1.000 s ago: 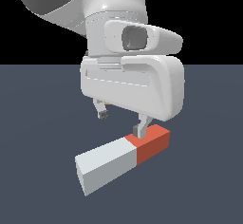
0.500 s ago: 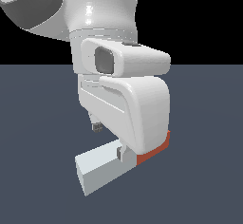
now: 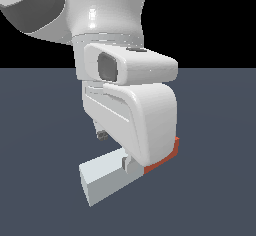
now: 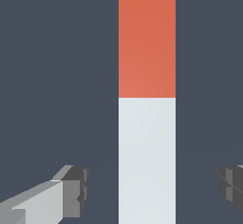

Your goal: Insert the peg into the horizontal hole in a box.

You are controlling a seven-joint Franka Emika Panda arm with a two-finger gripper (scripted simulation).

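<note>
The peg (image 3: 106, 176) lies flat on the dark grey floor, its grey-white part toward the exterior view's left and its red-orange end (image 3: 165, 161) mostly hidden behind the white hand. My gripper (image 3: 131, 166) is low over the peg near where the two colours meet. In the wrist view the peg (image 4: 147, 123) runs between the two dark fingertips (image 4: 76, 190), with a clear gap on each side. The gripper (image 4: 153, 187) is open and empty. The box and its hole are out of view.
A flat dark grey floor (image 3: 220, 130) surrounds the peg. The white arm and hand (image 3: 135, 125) fill the middle of the exterior view and hide what lies behind them.
The hand has turned about its vertical axis and come lower over the peg, now hiding most of the red end. The peg has not moved.
</note>
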